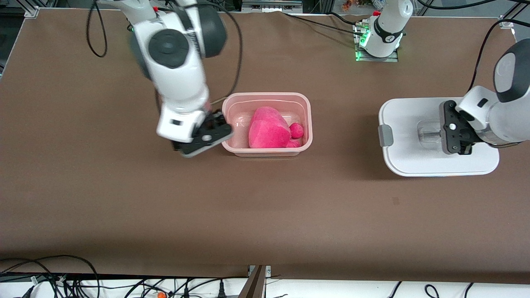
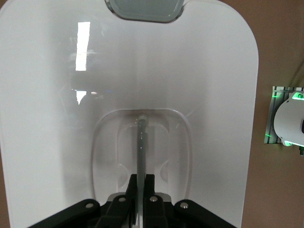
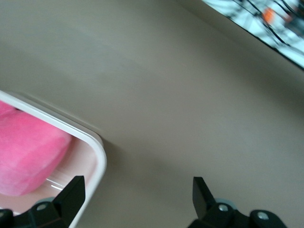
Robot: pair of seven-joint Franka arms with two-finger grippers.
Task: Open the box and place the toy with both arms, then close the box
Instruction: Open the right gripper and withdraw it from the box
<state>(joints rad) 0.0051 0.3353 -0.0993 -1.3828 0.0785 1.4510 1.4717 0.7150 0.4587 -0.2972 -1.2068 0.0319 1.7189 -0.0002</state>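
The pink toy (image 1: 269, 128) lies inside the open box (image 1: 267, 96) at mid-table, its lid off. The right gripper (image 1: 203, 136), fingers spread wide and empty, hangs over the box's edge toward the right arm's end of the table. At the left arm's end, the white lid (image 1: 405, 161) hangs in the air above the table (image 1: 265, 215), the left gripper (image 1: 453, 128) clamped on the lid's clear centre handle (image 2: 141, 142).
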